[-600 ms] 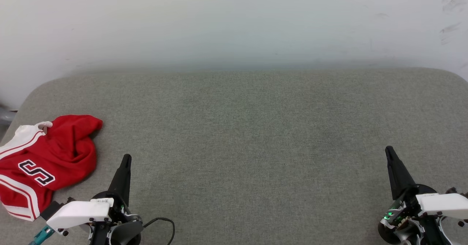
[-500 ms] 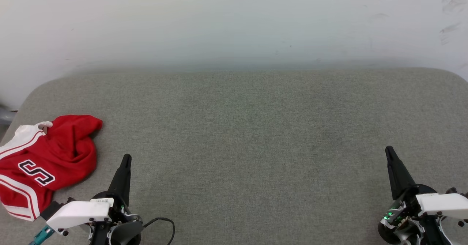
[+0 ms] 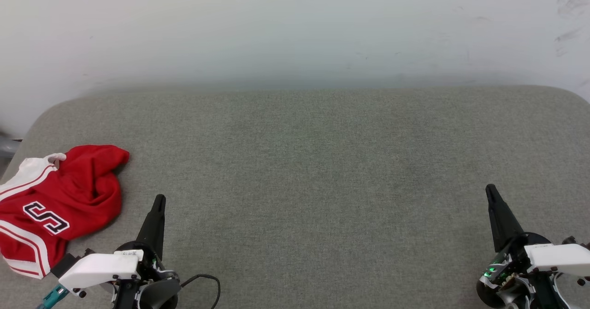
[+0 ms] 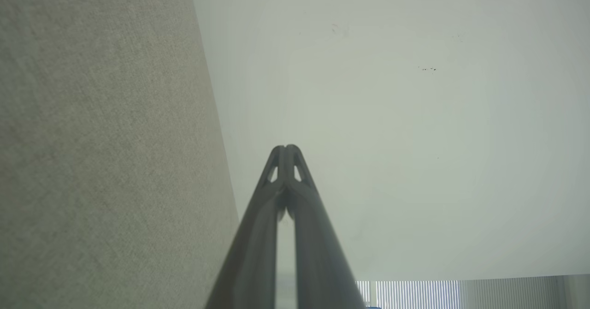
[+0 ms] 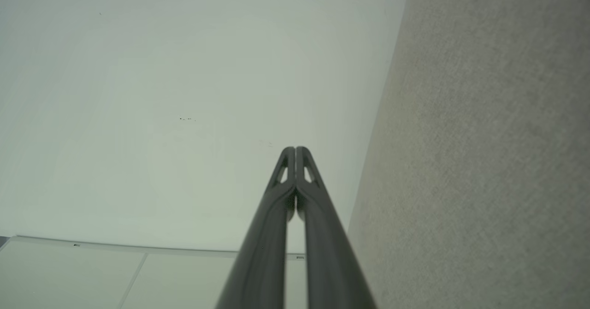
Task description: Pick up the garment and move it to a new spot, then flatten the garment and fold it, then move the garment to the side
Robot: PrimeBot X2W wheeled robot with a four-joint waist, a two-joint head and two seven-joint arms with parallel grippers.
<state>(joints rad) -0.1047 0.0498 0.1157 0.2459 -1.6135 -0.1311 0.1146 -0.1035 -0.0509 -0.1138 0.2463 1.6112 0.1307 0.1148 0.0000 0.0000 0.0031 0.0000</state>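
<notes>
A crumpled red jersey-style T-shirt [image 3: 69, 193] with a white short sleeve, red-and-white striped trim and a black, white-outlined letter lies bunched in a heap at the far left of the grey fabric-covered surface [image 3: 313, 161], close to its rounded left corner, and runs out past the left edge of the head view. One red fold sticks out toward the middle of the surface; the white sleeve lies on the heap's left side and the striped hem on its near side.

The left pincer [image 3: 159, 199] sits at the lower left, its two long dark fingers pressed together into a single point and gripping nothing. The T-shirt lies to the left of those fingers with a strip of bare grey fabric between them. The fingertip is roughly level with the middle of the heap. The shirt's near hem comes close to the white wrist housing behind the fingers; whether they touch cannot be told.

The right pincer [image 3: 489, 189] is at the lower right, well apart from the shirt, with nearly the whole width of the surface between them. Its fingers are likewise fully closed and empty. In each wrist view the paired fingers meet tip to tip, with the grey surface on one side and the pale wall [image 3: 295, 27] beyond.

A black cable [image 3: 208, 278] loops on the surface just right of the left wrist.
</notes>
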